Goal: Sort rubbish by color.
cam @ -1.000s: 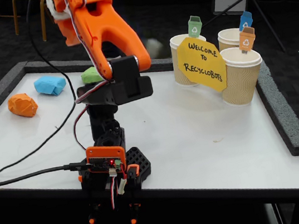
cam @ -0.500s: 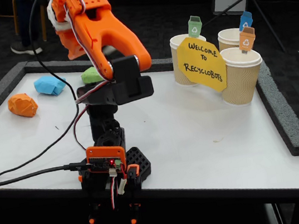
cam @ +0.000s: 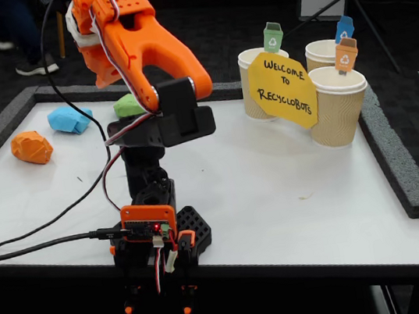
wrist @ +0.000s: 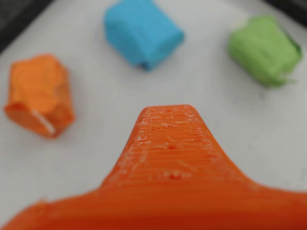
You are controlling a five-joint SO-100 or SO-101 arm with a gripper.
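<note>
From the wrist view, the crumpled orange paper lump (wrist: 39, 94) lies at nine o'clock, the light blue (wrist: 142, 31) at twelve, the green (wrist: 264, 49) at two, all apart. They look light and squashy, best pinched across the middle. Whether the orange plastic gripper (wrist: 168, 112) is open or closed, I can't tell.

three lumps (wrist: 144, 33) on table (cam: 292, 184), cups (cam: 336, 106) right

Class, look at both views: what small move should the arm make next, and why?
Probably lower the gripper toward one lump, perhaps the blue lump straight ahead in the wrist view. All three lumps, including the orange lump and green lump, lie untouched on the table, and the cups await.
</note>
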